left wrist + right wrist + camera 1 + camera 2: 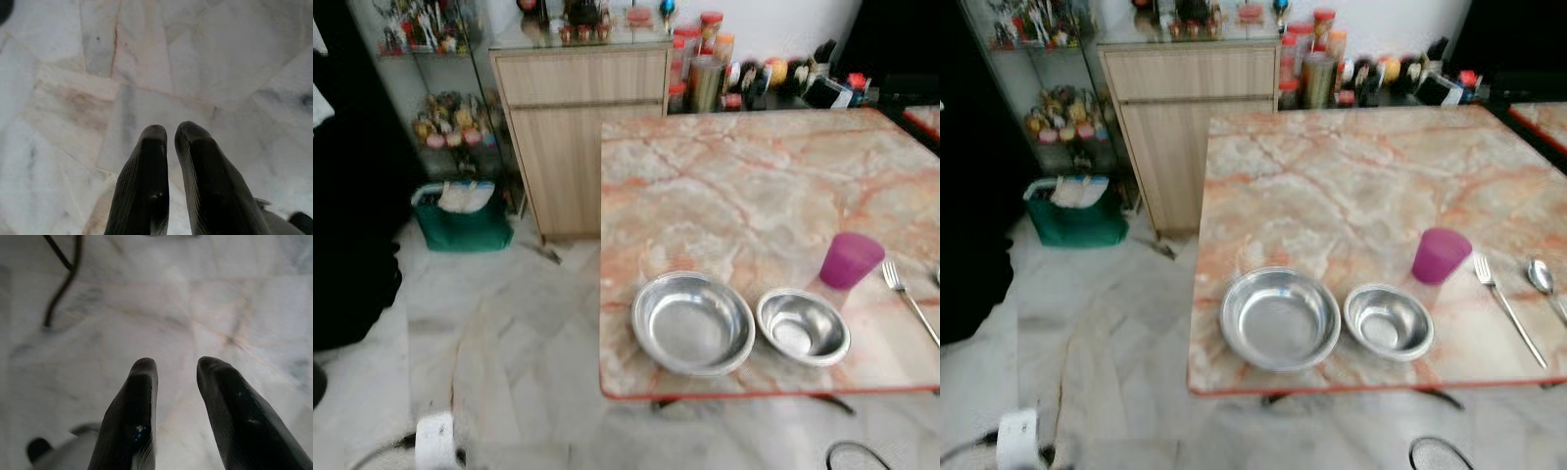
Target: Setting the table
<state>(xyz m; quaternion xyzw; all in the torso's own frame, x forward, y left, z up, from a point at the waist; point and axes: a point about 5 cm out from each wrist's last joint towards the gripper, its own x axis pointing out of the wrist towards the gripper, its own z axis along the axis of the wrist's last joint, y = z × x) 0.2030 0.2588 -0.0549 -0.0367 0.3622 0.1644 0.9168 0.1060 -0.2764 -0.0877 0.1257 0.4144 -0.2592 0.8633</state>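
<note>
Tabletop (pixel 1351 166) carries large bowl (pixel 1280 318) touching small bowl (pixel 1389 320), cup (pixel 1440 255) just behind, fork (pixel 1508 308) and spoon (pixel 1542 279) beside it. Left hand (pixel 170 134) hangs over floor (pixel 146 73), fingers nearly pressed together, well apart from the dishes. Right hand (pixel 176 367) likewise hangs over floor, fingers spread, empty.

Two steel bowls (pixel 1280 318), purple cup (pixel 1440 255), fork (pixel 1506 305), spoon (pixel 1542 278)

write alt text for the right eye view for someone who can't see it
A marble table holds two steel bowls, the large bowl left of the small bowl, then a purple cup, fork and spoon. A wooden cabinet stands behind.
</note>
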